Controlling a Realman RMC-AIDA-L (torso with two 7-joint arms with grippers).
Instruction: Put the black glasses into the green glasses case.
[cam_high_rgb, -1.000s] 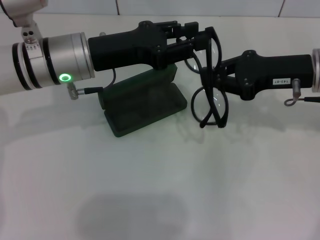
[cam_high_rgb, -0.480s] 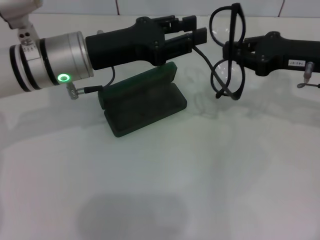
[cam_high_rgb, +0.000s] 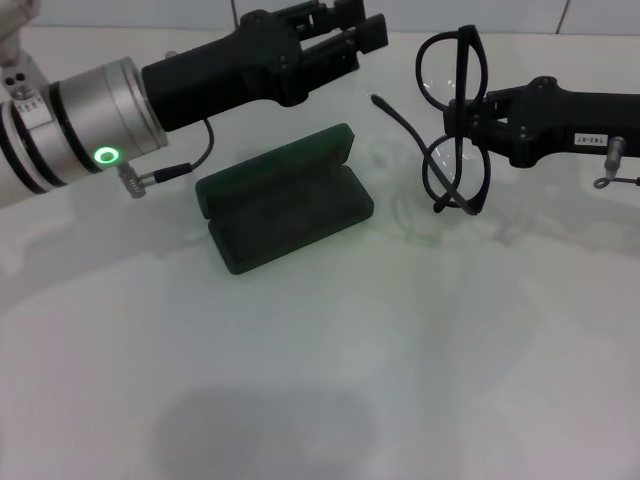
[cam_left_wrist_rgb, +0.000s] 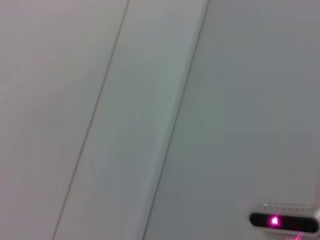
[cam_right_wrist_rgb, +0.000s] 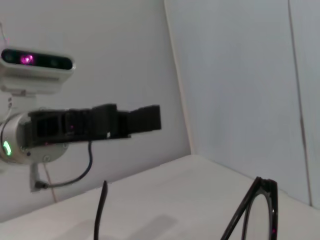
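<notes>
Green glasses case: lies open on the desk, toward its far edge, uncovered since the left arm drew back.
Right hand: pinches the black glasses at the bridge, aloft beside the case, one temple arm pointing toward it; slightly lower than before.
Left hand: fingers spread, empty, has lifted away toward the far edge, behind the case.
</notes>
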